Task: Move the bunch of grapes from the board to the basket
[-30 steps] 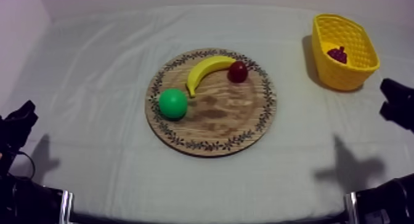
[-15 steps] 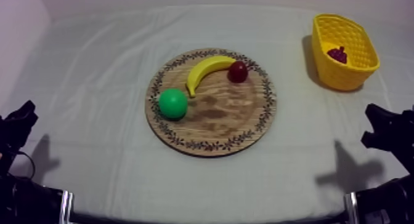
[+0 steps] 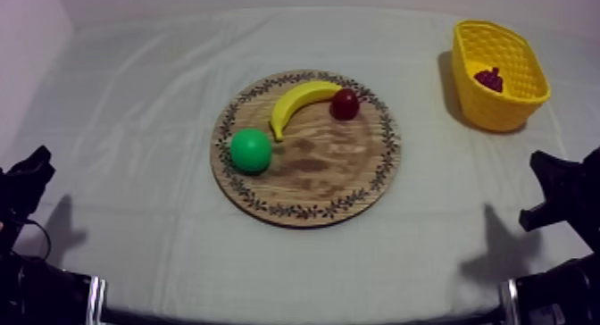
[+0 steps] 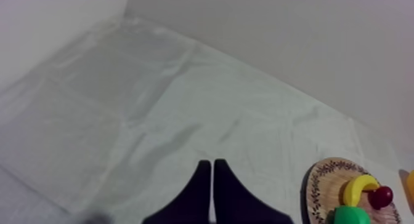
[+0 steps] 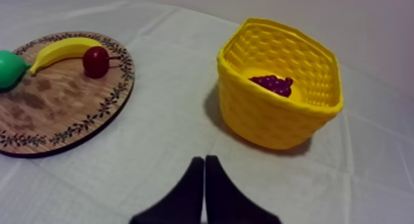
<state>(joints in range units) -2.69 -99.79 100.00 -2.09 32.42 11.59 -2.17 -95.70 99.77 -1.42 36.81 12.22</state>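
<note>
bunch of grapes (image 5: 272, 84) lay in the yellow basket (image 5: 265, 125); task looked done. left gripper (image 4: 212, 164) and right gripper (image 5: 204, 159) were clenched, empty.

1. Our left gripper (image 4: 212, 164) is matt black, its two smooth fingers pressed together into a narrow wedge that widens toward the base.
2. Our right gripper (image 5: 204, 159) looks the same: black and tapered, with a thin seam between the fingers.
3. From above, our left arm (image 3: 25, 181) and right arm (image 3: 562, 190) are black, angular shapes, each with a pale grey band at the near edge.
</note>
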